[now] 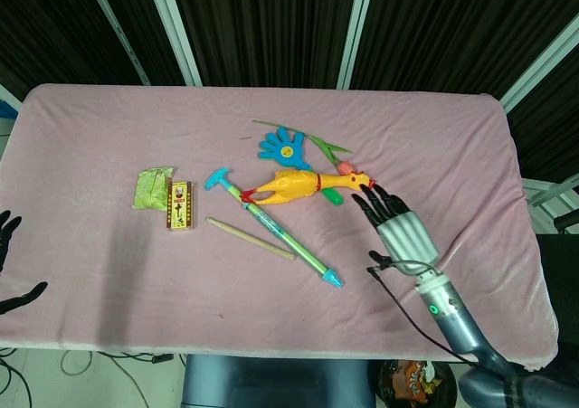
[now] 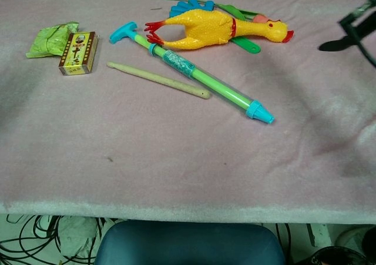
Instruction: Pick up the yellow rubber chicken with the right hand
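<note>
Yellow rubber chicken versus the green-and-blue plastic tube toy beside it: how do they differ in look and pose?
The yellow rubber chicken is plump and bumpy, with a red beak pointing right; the green-and-blue plastic tube toy is thin, straight and smooth. The chicken lies almost level across the pink cloth; the tube runs diagonally toward the front right. Both lie flat, and the chicken's red feet meet the tube near its blue handle.

Small box (image 2: 77, 53) print — unreadable

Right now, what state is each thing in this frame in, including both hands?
yellow rubber chicken: lying on its side, untouched.
right hand: open, fingers apart, just short of the chicken's head.
left hand: open, at the table edge.
green water squirter: lying flat.
wooden stick: lying flat.
small box: lying flat.
</note>
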